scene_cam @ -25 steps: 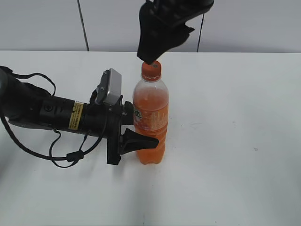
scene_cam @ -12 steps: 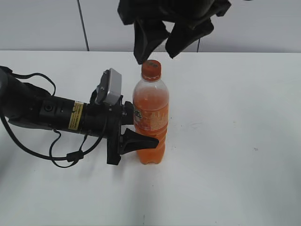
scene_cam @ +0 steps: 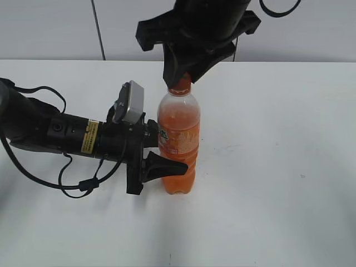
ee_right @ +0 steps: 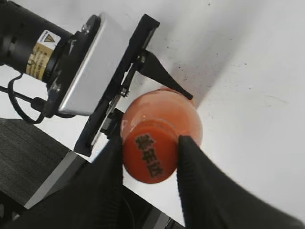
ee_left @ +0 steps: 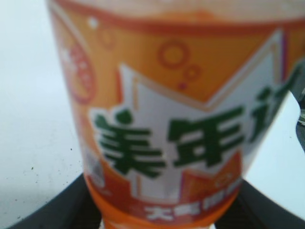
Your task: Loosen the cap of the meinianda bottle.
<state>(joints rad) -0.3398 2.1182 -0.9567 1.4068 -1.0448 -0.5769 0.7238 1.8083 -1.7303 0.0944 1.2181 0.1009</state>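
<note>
The meinianda bottle stands upright on the white table, full of orange drink. My left gripper is shut on its lower body from the left; in the left wrist view the label fills the frame, with black fingers at both lower corners. The orange cap is mostly covered by my right gripper, which comes down from above. In the right wrist view the two black fingers press on either side of the cap, with the bottle's shoulder just beyond it.
My left arm lies low across the table from the left, with a silver wrist camera and a loose cable loop. The white table extends right and forward of the bottle. A grey wall stands behind.
My right gripper has turned above the cap, then come down and closed on it. The bottle and my left arm have not moved.
</note>
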